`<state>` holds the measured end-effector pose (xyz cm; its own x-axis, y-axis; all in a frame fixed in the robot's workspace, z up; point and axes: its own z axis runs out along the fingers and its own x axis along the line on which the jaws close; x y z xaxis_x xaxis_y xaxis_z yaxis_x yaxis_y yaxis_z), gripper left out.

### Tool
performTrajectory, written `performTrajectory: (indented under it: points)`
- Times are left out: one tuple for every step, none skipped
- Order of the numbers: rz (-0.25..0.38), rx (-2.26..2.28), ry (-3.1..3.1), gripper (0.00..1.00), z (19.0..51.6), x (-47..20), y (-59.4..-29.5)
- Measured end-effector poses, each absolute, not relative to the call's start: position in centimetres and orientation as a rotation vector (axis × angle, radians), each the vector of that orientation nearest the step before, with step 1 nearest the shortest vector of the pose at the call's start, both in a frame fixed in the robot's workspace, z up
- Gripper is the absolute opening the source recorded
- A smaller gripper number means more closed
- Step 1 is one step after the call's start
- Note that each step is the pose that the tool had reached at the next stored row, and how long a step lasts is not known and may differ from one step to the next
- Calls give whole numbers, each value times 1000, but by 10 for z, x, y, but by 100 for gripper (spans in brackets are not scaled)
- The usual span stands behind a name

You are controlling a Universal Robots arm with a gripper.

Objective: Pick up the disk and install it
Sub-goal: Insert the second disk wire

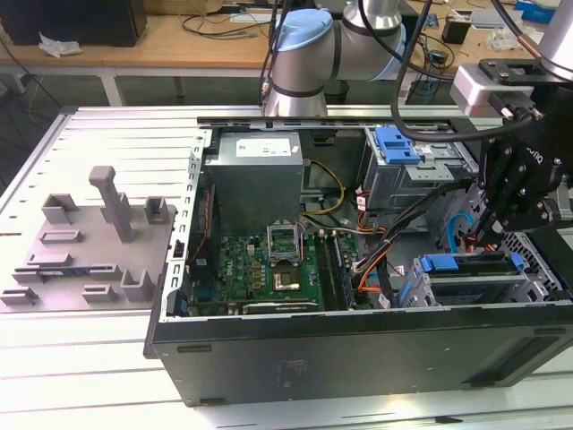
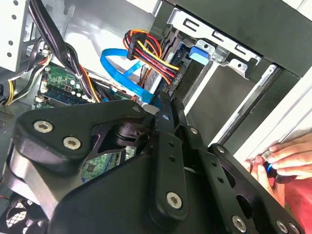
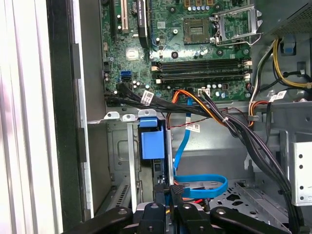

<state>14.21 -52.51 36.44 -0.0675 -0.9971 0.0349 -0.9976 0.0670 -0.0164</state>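
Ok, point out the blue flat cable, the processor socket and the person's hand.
blue flat cable [image 3: 181, 139], first wrist view, on its straight run.
processor socket [image 3: 197, 30], first wrist view, on its open centre.
hand [image 2: 287, 158], second wrist view, on the curled fingers.

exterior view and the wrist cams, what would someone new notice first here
The open computer case stands out first, with its green motherboard exposed in the middle of the exterior view. Next is the black gripper, lowered into the case at the exterior view's right, just above a drive bay with a blue latch. In the second wrist view, a person's hand rests on the case edge.
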Motion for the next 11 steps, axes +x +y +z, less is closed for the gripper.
performTrajectory:
  points:
    - [55, 2137, -2283, 16, 364, 142, -526]
    - [54, 2140, -2282, 16, 364, 142, -526]
    - [53, 2142, -2281, 16, 364, 142, -526]
    - [53, 2143, -2280, 16, 364, 142, -526]
    - [53, 2143, -2279, 16, 364, 142, -526]
    - [53, 2143, -2279, 16, 364, 142, -526]
    - [53, 2143, -2279, 16, 364, 142, -526]
    - [53, 2143, -2279, 16, 364, 142, -526]
    - [53, 2143, -2279, 16, 364, 142, -526]
    - [53, 2144, -2279, 16, 364, 142, -526]
    - [53, 2145, -2278, 16, 364, 142, -526]
